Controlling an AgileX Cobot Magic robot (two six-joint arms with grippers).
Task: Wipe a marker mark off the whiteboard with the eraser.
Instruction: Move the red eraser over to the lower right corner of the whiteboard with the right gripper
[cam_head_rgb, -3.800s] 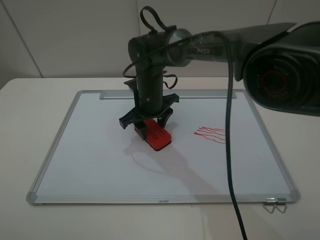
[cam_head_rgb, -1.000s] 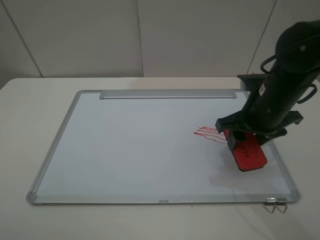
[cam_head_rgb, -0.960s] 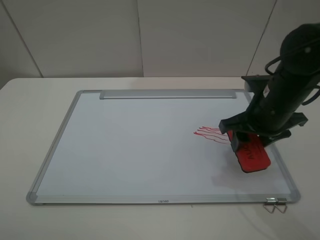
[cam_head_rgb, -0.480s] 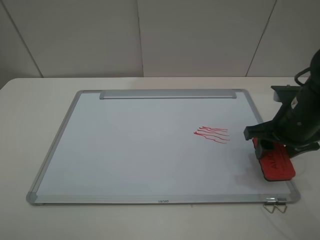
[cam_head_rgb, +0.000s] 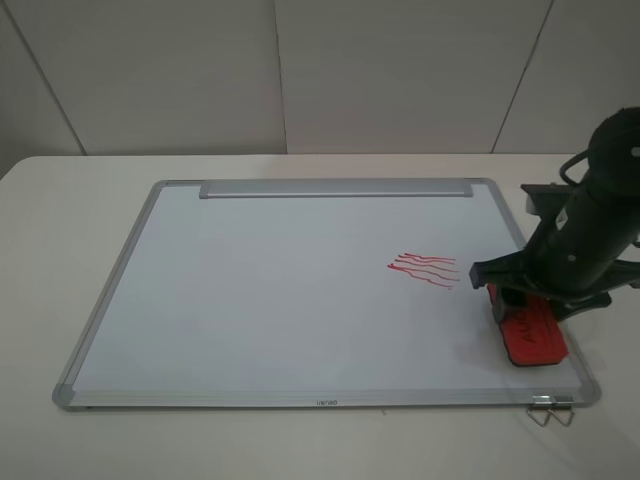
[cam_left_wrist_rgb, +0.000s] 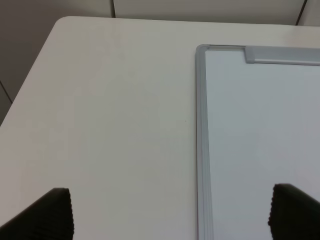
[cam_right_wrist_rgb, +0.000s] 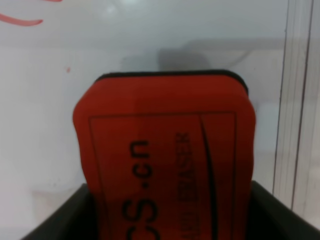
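On the white desk (cam_head_rgb: 60, 200) the whiteboard (cam_head_rgb: 280, 290) lies flat, its grey tray strip (cam_head_rgb: 335, 188) along the far edge. From my remote station, its middle now shows bare white. A few seconds ago my right gripper (cam_head_rgb: 535, 305) was working the eraser there. It has since swept across to the right, overshot the frame half a second back, and now sits just inside the board's near-right corner. No pot-shaped marker mark shows anywhere on the board, so I judge the wipe done and this last travel a carry-off. The pincer is clamped on the red eraser (cam_head_rgb: 533, 338), one finger on each long side, lettering up. The eraser sits just beside the right frame, though I cannot tell whether the felt is pressed to the surface. The red wavy lines (cam_head_rgb: 425, 268) sit near it toward the board's middle, unchanged over the last second and not touched by the block. My left gripper (cam_left_wrist_rgb: 170, 215) hangs with fingers spread wide and nothing between them, short of the board's left side, facing its far-left corner.
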